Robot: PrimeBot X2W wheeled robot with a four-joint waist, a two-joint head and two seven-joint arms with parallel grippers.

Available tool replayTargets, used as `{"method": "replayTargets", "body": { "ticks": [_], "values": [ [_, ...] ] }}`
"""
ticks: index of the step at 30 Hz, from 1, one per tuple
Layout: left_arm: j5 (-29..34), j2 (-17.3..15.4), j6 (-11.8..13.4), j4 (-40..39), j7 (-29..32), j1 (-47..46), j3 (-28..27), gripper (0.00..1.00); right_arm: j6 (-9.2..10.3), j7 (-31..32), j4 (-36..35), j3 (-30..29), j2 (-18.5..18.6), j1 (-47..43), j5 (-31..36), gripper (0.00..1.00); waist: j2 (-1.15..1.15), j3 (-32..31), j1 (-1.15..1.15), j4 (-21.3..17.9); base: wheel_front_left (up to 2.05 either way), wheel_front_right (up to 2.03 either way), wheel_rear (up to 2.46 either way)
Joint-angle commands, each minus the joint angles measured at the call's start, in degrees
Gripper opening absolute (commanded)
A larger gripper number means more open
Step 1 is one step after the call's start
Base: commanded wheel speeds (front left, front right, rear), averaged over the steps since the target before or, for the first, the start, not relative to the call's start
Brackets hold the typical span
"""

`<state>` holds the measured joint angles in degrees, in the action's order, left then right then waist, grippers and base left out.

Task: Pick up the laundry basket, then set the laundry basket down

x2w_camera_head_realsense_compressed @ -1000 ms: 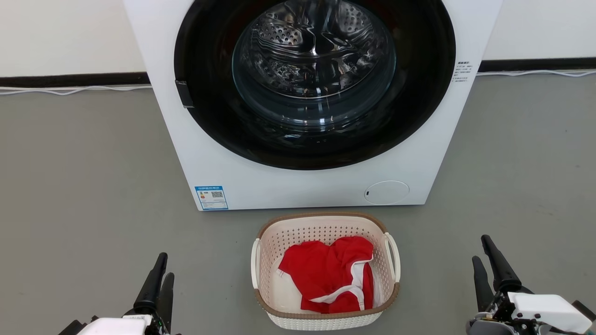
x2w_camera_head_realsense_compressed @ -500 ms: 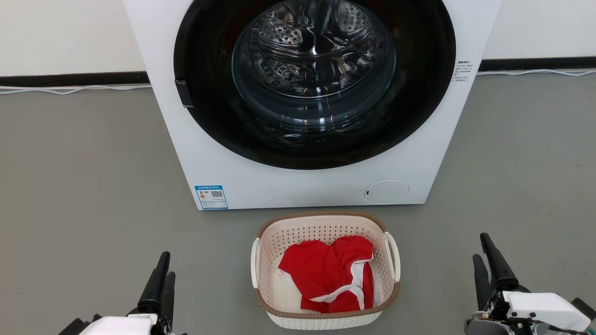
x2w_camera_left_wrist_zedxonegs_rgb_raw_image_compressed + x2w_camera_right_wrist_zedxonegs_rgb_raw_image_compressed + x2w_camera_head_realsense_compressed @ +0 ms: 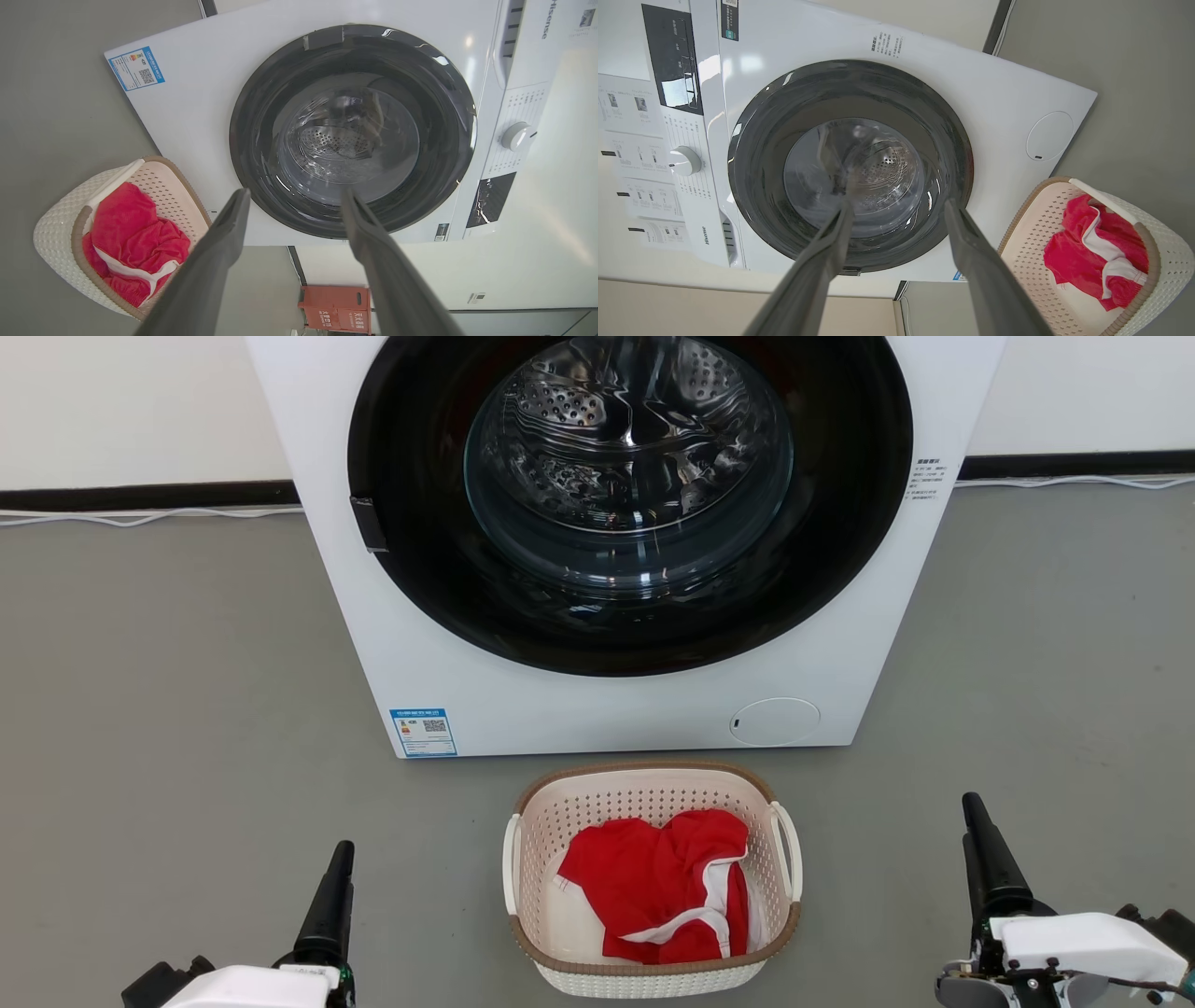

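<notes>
I am looking at the laundry basket (image 3: 644,982), which is sitting upright on the grey floor (image 3: 187,709), on the near side of the white washing machine (image 3: 467,681) and roughly in line with its round door. A narrow strip of floor is showing between the two, so they are not touching. The basket is small, cream-white and rounded-rectangular, with perforated walls and a brown woven-look rim (image 3: 644,767) running around the top. Two white loop handles are standing on its sides, one on the left (image 3: 510,863) and one on the right (image 3: 792,857). A crumpled red garment with white trim (image 3: 653,887) is lying inside, covering most of the bottom.
</notes>
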<state>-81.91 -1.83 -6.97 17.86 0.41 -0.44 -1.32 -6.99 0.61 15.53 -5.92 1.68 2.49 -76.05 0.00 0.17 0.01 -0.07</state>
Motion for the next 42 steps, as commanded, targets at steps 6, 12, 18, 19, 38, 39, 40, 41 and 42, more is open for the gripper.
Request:
{"method": "replayTargets", "body": {
  "ticks": [6, 12, 18, 19, 38, 39, 40, 41, 42],
  "values": [
    [5.7, -0.5, 0.5, -2.0, -1.4, -1.2, 0.3, 1.0, -0.2, -1.6, -2.2, 0.2, 0.7, 1.2, 8.1, 1.0, 0.0, 0.0, -0.01, 0.0, 0.0, 0.0, 0.0],
    [11.0, -0.5, 0.6, -2.3, -2.4, -1.2, 0.5, 1.0, -0.22, -2.6, -2.8, 0.7, 0.7, 1.2, 15.6, 1.0, 0.0, -0.1, -0.01, 0.0, 0.0, 0.0, 0.0],
    [17.1, -0.6, 0.7, -2.5, -3.4, -1.1, 0.5, 1.0, -0.24, -3.6, -3.0, 1.2, 0.7, 1.2, 22.8, 1.0, 0.0, -0.1, -0.01, -0.1, 0.0, 0.0, 0.0],
    [18.1, -0.6, 0.7, -2.5, -3.6, -1.1, 0.5, 1.0, -0.24, -3.8, -3.0, 1.2, 0.7, 1.2, 23.9, 1.0, 0.0, -0.1, -0.01, -0.1, 0.0, 0.0, 0.0],
    [34.5, -0.7, 0.9, -2.2, -6.6, -0.6, 1.8, 1.0, -0.31, -6.8, -3.4, 1.5, 1.1, 1.3, 41.1, 1.0, 0.0, -0.2, -0.01, -0.3, 0.0, 0.0, 0.0],
    [35.3, -0.7, 1.0, -2.2, -6.8, -0.5, 1.9, 1.0, -0.31, -7.0, -3.4, 1.5, 1.1, 1.3, 41.9, 1.0, 0.0, -0.2, -0.01, -0.3, 0.0, 0.0, 0.0],
    [36.0, -0.7, 1.0, -2.3, -7.0, -0.5, 1.9, 1.0, -0.31, -7.2, -3.4, 1.6, 1.1, 1.3, 42.7, 1.0, 0.0, -0.2, -0.01, -0.3, 0.0, 0.0, 0.0],
    [36.6, -0.7, 1.1, -2.3, -7.1, -0.5, 2.0, 1.0, -0.32, -7.3, -3.5, 1.6, 1.1, 1.3, 43.4, 1.0, 0.0, -0.2, -0.01, -0.3, 0.0, 0.0, 0.0],
    [37.3, -0.7, 1.2, -2.3, -7.3, -0.4, 2.0, 1.0, -0.32, -7.5, -3.5, 1.7, 1.1, 1.2, 44.2, 1.0, 0.0, -0.2, -0.01, -0.3, 0.0, 0.0, 0.0]
  ]
}}
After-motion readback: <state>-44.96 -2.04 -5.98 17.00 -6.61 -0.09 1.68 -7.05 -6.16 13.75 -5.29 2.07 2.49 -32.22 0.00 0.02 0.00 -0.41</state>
